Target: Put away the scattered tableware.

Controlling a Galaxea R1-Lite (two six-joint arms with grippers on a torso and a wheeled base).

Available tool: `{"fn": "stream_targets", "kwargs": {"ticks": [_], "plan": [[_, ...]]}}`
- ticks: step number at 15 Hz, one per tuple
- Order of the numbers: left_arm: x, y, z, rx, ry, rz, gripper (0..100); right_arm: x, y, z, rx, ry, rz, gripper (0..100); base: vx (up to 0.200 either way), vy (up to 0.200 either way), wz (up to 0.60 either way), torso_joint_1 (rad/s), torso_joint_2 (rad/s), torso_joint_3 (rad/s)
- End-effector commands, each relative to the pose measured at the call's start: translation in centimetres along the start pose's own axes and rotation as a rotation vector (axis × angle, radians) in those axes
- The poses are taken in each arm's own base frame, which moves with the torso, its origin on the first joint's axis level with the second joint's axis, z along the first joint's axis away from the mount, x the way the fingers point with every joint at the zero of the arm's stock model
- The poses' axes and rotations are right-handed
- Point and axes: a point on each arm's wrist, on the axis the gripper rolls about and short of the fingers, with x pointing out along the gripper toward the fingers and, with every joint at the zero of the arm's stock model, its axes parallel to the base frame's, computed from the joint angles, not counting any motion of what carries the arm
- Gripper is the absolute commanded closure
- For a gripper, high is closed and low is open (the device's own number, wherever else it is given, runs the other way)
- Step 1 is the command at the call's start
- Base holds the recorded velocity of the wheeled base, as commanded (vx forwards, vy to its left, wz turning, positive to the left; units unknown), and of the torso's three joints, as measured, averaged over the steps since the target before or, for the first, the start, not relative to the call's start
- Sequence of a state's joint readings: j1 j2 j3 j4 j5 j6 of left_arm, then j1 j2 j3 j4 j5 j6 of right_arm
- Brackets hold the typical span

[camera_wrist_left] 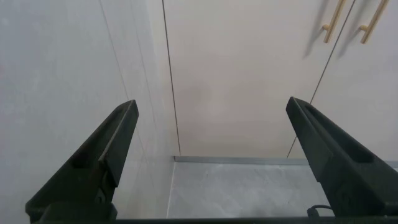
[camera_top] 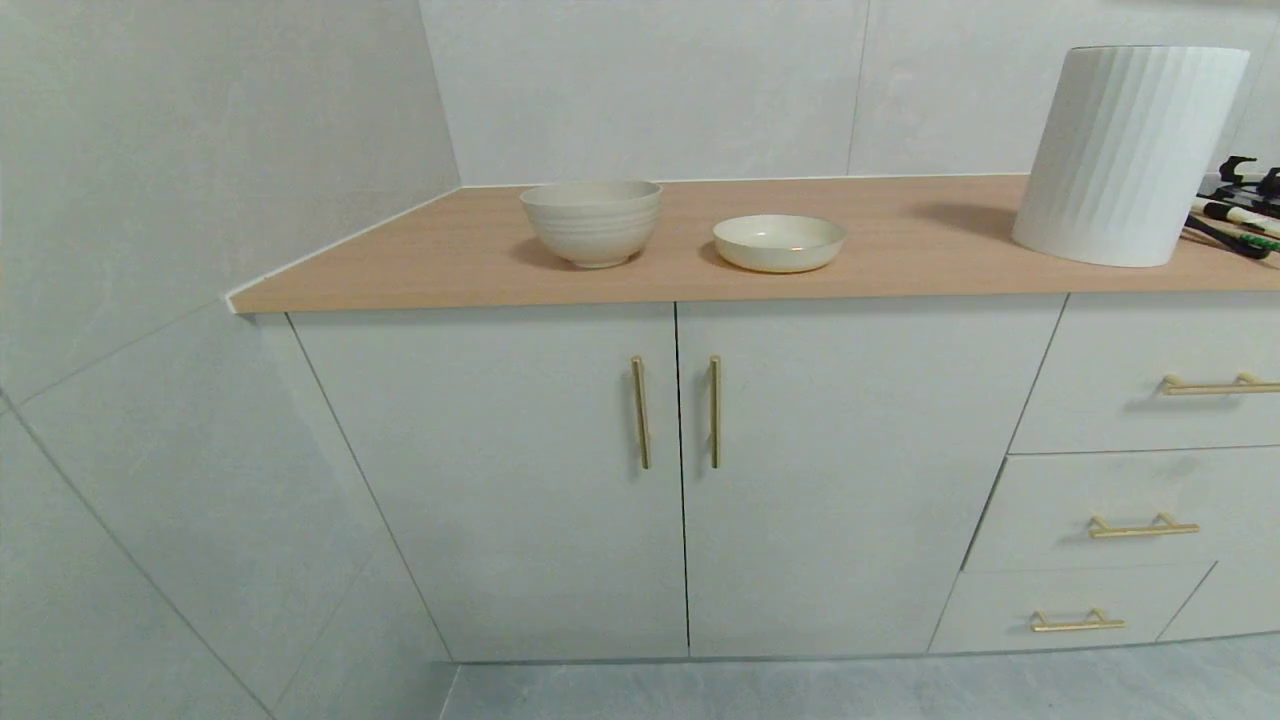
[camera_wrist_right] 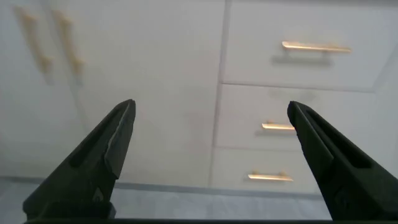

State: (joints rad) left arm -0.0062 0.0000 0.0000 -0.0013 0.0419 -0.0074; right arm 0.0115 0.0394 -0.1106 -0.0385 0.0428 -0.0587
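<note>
Gaping wide, left gripper (camera_wrist_left: 211,106) and right gripper (camera_wrist_right: 211,104) alike, gripping nothing, touching nothing (both facing cabinet fronts). Up on the wooden countertop (camera_top: 900,240): one deep ribbed bowl (camera_top: 591,222), one shallow dish (camera_top: 779,242) near its 3 o'clock, apart. Farther toward 3 o'clock, one white fluted cylinder (camera_top: 1130,155). Below, two doors (camera_top: 500,480), each with one upright gold handle, and three handled drawers (camera_top: 1120,370).

My left fingers (camera_wrist_left: 106,149) are spread wide apart, holding nothing; my right fingers (camera_wrist_right: 102,152) are spread just as wide and empty.
</note>
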Motion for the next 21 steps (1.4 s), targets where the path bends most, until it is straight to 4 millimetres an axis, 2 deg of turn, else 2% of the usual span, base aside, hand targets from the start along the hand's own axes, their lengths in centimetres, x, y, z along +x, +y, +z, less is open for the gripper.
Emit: {"fn": "stream_targets", "kwargs": {"ticks": [1,2,4,7,8,9,12,15,17,18,20,21], "plan": [[0.0,0.0,0.0,0.000,0.000,0.001,0,1.3,-0.1,2.2,0.013,0.081,0.138,0,0.000,0.000,0.00,0.000,0.00,0.000],[0.0,0.0,0.0,0.000,0.000,0.001,0,2.0,-0.1,2.5,0.020,0.123,0.188,0,0.000,0.000,0.00,0.000,0.00,0.000],[0.0,0.0,0.0,0.000,0.000,0.001,0,5.0,0.2,3.7,0.039,0.277,0.332,0,0.000,0.000,0.00,0.000,0.00,0.000],[0.0,0.0,0.0,0.000,0.000,0.000,0,12.4,1.4,6.3,0.061,0.457,0.464,0,0.000,0.000,0.00,0.000,0.00,0.000],[0.0,0.0,0.0,0.000,0.000,0.000,0,13.3,1.7,6.6,0.061,0.458,0.482,0,0.000,0.000,0.00,0.000,0.00,0.000],[0.0,0.0,0.0,0.000,0.000,0.000,0,16.7,3.5,7.0,0.055,0.464,0.573,0,0.000,0.000,0.00,0.000,0.00,0.000],[0.0,0.0,0.0,0.000,0.000,0.000,0,23.6,7.7,5.9,0.067,0.479,0.668,0,0.000,0.000,0.00,0.000,0.00,0.000],[0.0,0.0,0.0,0.000,0.000,0.001,0,29.5,12.2,4.3,0.162,0.495,0.711,0,0.000,0.000,0.00,0.000,0.00,0.000],[0.0,0.0,0.0,0.000,0.000,0.001,0,32.1,14.7,3.4,0.220,0.527,0.757,0,0.000,0.000,0.00,0.000,0.00,0.000],[0.0,0.0,0.0,0.000,0.000,0.001,0,32.5,15.0,3.3,0.223,0.529,0.765,0,0.000,0.000,0.00,0.000,0.00,0.000],[0.0,0.0,0.0,0.000,0.000,0.000,0,35.7,17.9,2.5,0.261,0.526,0.801,0,0.000,0.000,0.00,0.000,0.00,0.000],[0.0,0.0,0.0,0.000,0.000,0.001,0,36.1,18.6,2.1,0.293,0.547,0.804,0,0.000,0.000,0.00,0.000,0.00,0.000]]}}
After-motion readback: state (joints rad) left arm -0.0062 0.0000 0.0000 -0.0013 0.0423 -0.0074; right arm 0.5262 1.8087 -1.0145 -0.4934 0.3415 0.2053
